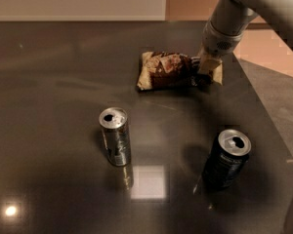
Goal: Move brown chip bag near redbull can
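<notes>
Hand [209, 75] at brown chip bag [165, 71]

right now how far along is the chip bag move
Done: the approach looks finished, since the gripper sits at the right end of the brown chip bag. In hand: taking hold of the bag, though a firm grip can't be confirmed. Left: the whole carry. The bag lies flat on the table, well apart from the redbull can nearer the camera.

Arm reaching in from the upper right
The pale arm [230, 18] slants down and leftward, its gripper [208, 73] pointing downward, held low.
</notes>
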You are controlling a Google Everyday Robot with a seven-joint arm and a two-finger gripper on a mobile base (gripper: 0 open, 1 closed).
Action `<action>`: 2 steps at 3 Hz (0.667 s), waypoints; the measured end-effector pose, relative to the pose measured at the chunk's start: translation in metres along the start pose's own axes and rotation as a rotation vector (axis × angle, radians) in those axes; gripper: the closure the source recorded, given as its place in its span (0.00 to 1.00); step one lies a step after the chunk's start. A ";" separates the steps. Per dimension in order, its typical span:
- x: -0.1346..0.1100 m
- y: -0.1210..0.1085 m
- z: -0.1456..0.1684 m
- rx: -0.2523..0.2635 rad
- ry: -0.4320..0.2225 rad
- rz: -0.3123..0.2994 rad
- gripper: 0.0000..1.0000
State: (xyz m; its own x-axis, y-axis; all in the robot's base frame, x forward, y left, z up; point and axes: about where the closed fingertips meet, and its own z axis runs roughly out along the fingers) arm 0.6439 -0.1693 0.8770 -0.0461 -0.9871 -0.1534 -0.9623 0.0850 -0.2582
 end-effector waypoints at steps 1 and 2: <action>-0.019 0.026 -0.020 -0.021 -0.006 0.025 1.00; -0.038 0.054 -0.039 -0.046 -0.023 0.041 1.00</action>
State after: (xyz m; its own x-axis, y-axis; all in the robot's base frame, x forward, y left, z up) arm 0.5830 -0.1330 0.9060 -0.0801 -0.9794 -0.1852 -0.9712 0.1185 -0.2069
